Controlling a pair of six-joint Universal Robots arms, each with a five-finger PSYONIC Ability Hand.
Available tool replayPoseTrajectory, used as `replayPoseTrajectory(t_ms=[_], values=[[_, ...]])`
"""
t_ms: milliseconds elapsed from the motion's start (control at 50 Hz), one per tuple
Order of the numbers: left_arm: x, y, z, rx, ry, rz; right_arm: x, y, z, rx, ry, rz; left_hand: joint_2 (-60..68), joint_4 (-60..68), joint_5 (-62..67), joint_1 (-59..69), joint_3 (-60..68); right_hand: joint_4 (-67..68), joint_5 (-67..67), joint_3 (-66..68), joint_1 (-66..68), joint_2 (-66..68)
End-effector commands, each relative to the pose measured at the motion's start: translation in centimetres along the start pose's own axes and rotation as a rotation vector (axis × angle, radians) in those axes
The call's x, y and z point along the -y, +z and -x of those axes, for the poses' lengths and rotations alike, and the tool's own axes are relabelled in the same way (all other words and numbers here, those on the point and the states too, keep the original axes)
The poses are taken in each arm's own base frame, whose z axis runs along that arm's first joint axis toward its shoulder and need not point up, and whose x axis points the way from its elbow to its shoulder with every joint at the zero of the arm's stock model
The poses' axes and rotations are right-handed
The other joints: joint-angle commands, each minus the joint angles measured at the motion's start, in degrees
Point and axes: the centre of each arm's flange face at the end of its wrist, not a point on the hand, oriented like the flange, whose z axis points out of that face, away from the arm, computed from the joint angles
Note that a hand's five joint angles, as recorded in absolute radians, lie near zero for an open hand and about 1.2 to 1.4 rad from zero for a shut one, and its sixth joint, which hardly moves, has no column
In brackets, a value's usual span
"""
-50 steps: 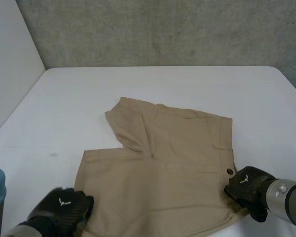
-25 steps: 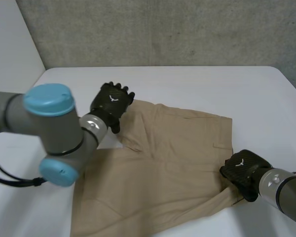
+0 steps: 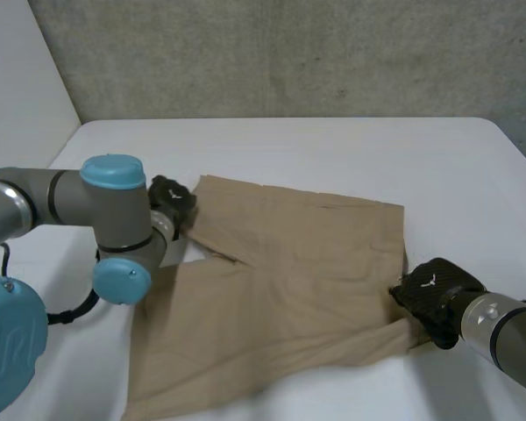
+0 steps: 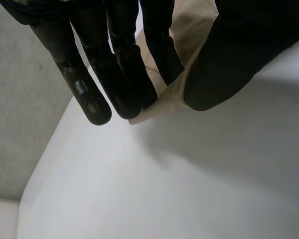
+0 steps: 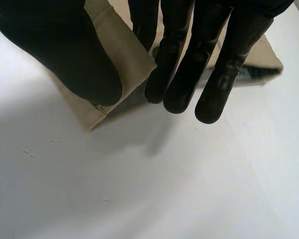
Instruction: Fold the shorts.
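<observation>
The shorts lie flat in the middle of the table. The left hand pinches a far leg's hem corner between thumb and straight fingers. The right hand pinches the waistband edge the same way. There is bare table beyond the far edge.

Flat white table with rounded far corners ran back to a rough grey concrete wall. Plain white side panel stood along its left edge.
</observation>
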Motion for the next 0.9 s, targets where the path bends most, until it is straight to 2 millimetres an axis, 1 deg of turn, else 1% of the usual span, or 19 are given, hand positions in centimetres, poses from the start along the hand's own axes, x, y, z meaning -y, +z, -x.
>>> replayPoseTrajectory(t_ms=[20, 60, 80, 100, 120, 160, 220, 300, 320, 380, 440, 480, 540, 600, 640, 700, 780, 840, 900], values=[[-1.7, -1.6, 0.9, 0.015, 0.002, 0.090, 0.1, 0.0, -0.1, -0.004, 0.002, -0.003, 9.98, 9.30, 12.55, 12.98, 10.03, 11.52, 13.03, 12.01, 24.44, 12.15], [-1.6, -2.0, 0.8, 0.009, 0.002, 0.090, 0.1, 0.0, 0.0, -0.003, 0.000, -0.003, -4.42, -5.11, -1.86, -1.42, -4.37, 11.52, 13.03, 12.01, 24.44, 12.15], [-1.3, -2.4, 0.9, 0.008, 0.000, 0.083, 0.2, 0.0, 0.0, -0.002, 0.001, -0.004, -22.32, -23.01, -19.76, -19.32, -22.27, 11.52, 13.03, 12.01, 24.44, 12.15], [-1.1, -2.6, 1.0, 0.011, -0.002, 0.080, 0.2, 0.0, 0.0, -0.002, 0.001, -0.004, -29.16, -29.85, -26.60, -26.16, -29.11, 11.52, 13.03, 12.01, 24.44, 12.15], [-0.8, -2.7, 1.2, 0.015, -0.004, 0.073, 0.2, 0.0, 0.0, -0.002, 0.001, -0.004, -33.06, -33.75, -30.50, -30.06, -33.01, 11.52, 13.03, 12.01, 24.44, 12.15], [0.0, -3.1, 1.9, 0.032, -0.013, 0.051, 0.2, 0.0, 0.0, -0.001, 0.000, -0.005, -36.28, -36.96, -33.72, -33.28, -36.23, 11.52, 13.03, 12.01, 24.44, 12.15], [1.0, -3.5, 2.5, 0.048, -0.019, 0.021, 0.1, 0.0, 0.0, -0.001, 0.003, -0.003, -37.98, -38.66, -35.41, -34.97, -37.92, 11.52, 13.03, 12.01, 24.44, 12.15], [2.7, -4.2, 3.4, 0.066, -0.078, -0.036, 0.1, 0.0, 0.0, -0.002, 0.006, -0.002, -37.48, -38.16, -34.91, -34.48, -37.42, 11.52, 13.03, 12.01, 24.44, 12.15], [3.3, -4.4, 3.7, 0.060, -0.120, -0.064, 0.1, 0.0, 0.0, -0.002, 0.007, -0.002, -36.81, -37.49, -34.24, -33.81, -36.75, 11.52, 13.03, 12.01, 24.44, 12.15], [4.2, -4.2, 3.7, 0.010, -0.199, -0.129, 0.1, 0.0, -0.1, -0.004, 0.015, -0.005, -33.46, -34.14, -30.89, -30.46, -33.41, 11.52, 13.03, 12.01, 24.44, 12.15], [4.6, -3.8, 3.7, -0.034, -0.244, -0.170, 0.1, 0.0, 0.0, -0.002, 0.018, -0.005, -31.59, -32.27, -29.03, -28.59, -31.54, 11.52, 13.03, 12.01, 24.44, 12.15], [4.4, -3.1, 3.1, -0.076, -0.267, -0.183, 0.1, 0.0, 0.0, -0.001, 0.018, -0.006, -31.08, -31.77, -28.52, -28.08, -31.03, 11.52, 13.03, 12.01, 24.44, 12.15], [3.4, -1.8, 2.1, -0.094, -0.271, -0.161, 0.0, 0.0, 0.2, 0.003, 0.019, -0.003, -30.42, -31.10, -27.85, -27.41, -30.36, 11.52, 13.03, 12.01, 24.44, 12.15], [3.1, -1.1, 1.8, -0.100, -0.269, -0.150, 0.0, 0.0, 0.2, 0.003, 0.019, -0.003, -29.74, -30.42, -27.17, -26.74, -29.68, 11.52, 13.03, 12.01, 24.44, 12.15], [2.2, -0.5, 1.7, -0.114, -0.275, -0.122, 0.0, 0.0, 0.1, 0.001, 0.019, -0.003, -29.74, -30.42, -27.17, -26.74, -29.68, 11.52, 13.03, 12.01, 24.44, 12.15], [1.1, -0.2, 1.5, -0.140, -0.280, -0.078, 0.0, 0.0, 0.1, 0.000, 0.020, -0.002, -30.07, -30.75, -27.51, -27.07, -30.02, 11.52, 13.03, 12.01, 24.44, 12.15], [0.8, -0.4, 1.3, -0.180, -0.282, -0.052, -0.1, 0.0, 0.0, -0.002, 0.021, 0.000, -30.41, -31.09, -27.85, -27.41, -30.36, 11.52, 13.03, 12.01, 24.44, 12.15], [0.6, -0.4, 1.6, -0.181, -0.286, -0.039, 0.0, 0.0, 0.0, -0.002, 0.021, -0.002, -29.74, -30.43, -27.18, -26.74, -29.69, 11.52, 13.03, 12.01, 24.44, 12.15], [0.2, -0.3, 2.2, -0.168, -0.291, -0.027, 0.0, 0.0, 0.1, 0.000, 0.020, -0.002, -23.03, -23.71, -20.47, -20.03, -22.98, 11.52, 13.03, 12.01, 24.44, 12.15]])
